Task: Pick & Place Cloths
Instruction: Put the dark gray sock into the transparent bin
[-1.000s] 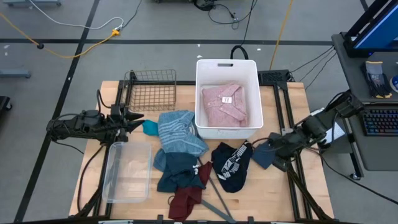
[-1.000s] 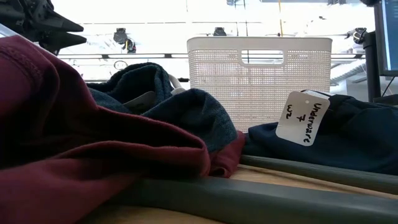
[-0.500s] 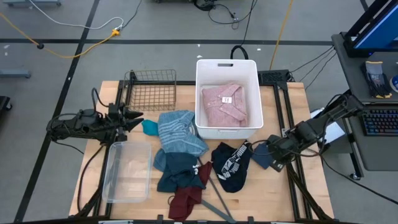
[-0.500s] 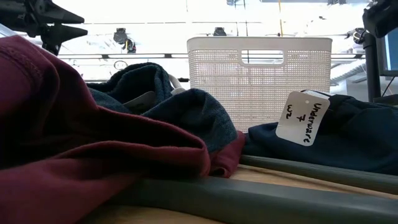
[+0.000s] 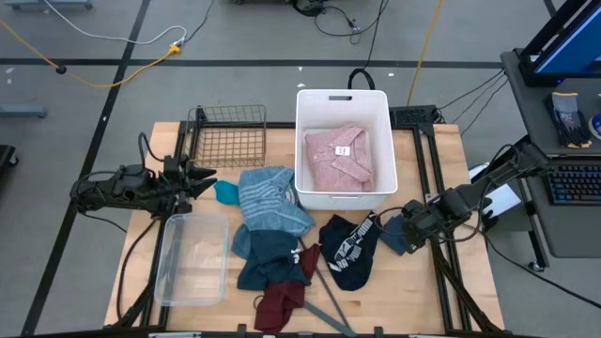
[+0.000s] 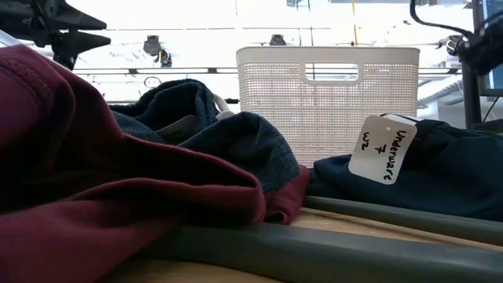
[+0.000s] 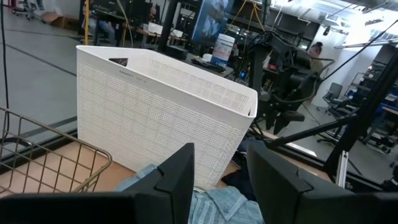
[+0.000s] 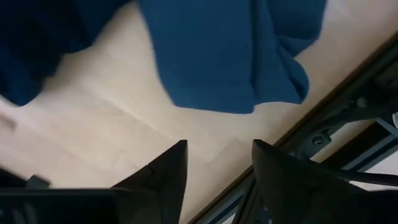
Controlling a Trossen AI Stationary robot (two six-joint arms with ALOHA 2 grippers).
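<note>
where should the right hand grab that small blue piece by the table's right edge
Take the small blue piece at its rounded free corner, the part nearest the right hand. It lies flat on bare wood, so come down from above with open fingers and pinch up a fold, probably clear of the navy printed top beside it.

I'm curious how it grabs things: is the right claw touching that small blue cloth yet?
Apart. In the right wrist view, bare table shows between the right gripper, fingers open, and the small blue cloth.

L tool [image 5: 199, 176] open, arm stretched flat; R tool [image 5: 406, 231] open, angled down.
</note>
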